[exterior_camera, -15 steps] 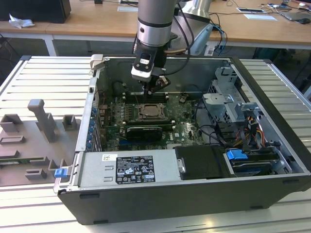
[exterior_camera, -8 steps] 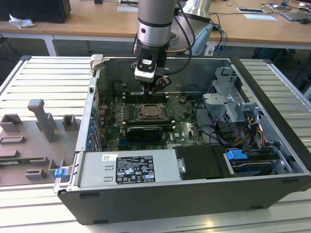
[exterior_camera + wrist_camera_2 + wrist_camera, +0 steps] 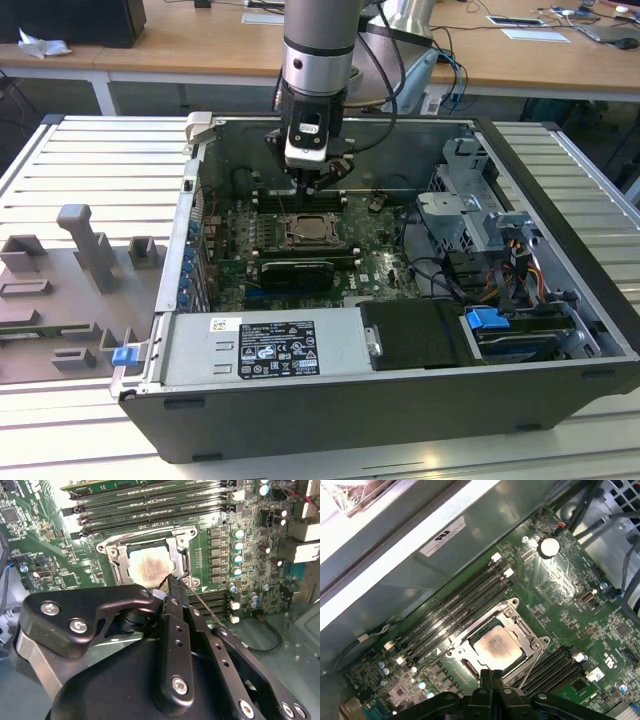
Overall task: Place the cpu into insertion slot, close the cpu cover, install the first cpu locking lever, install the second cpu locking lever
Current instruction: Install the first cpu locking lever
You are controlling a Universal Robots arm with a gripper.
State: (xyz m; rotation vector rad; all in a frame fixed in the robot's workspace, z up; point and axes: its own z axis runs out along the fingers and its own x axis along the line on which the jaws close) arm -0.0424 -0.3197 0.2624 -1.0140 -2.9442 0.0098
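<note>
Nearest in the exterior view is the black wall of the computer case (image 3: 330,425), which lies open on a slatted table (image 3: 580,440). A silver power supply box (image 3: 200,350) sits just behind that wall. A grey plastic tray (image 3: 60,300) rests outside the case, on the exterior view's left. The arm (image 3: 318,50) reaches straight down into the case. Its claw (image 3: 316,188) hangs just above the socket (image 3: 308,232) on the green board, with the black graphics card (image 3: 295,272) just on the near side.

In the second wrist view the claw (image 3: 173,581) has its fingers pressed together with nothing visible between them, and their tips are at the socket's edge. The chip (image 3: 150,569) lies flat in the socket (image 3: 111,555). Its top is pale silver-grey (mottled with a brownish smear rather than clean). The cover (image 3: 179,555), a thin silver frame, lies flat around the chip, which shows through its square window. A thin metal rod (image 3: 205,605) slants away from just beside the fingertips; whether it touches them I cannot tell.

In the first wrist view the claw (image 3: 492,674) is at the rim of the socket (image 3: 457,655) with its fingers together. The chip (image 3: 496,647) sits just beyond the tips, framed by the cover (image 3: 519,627). The rod (image 3: 526,675) runs beside the fingers, and long black memory slots (image 3: 455,615) lie on either side of the socket.
</note>
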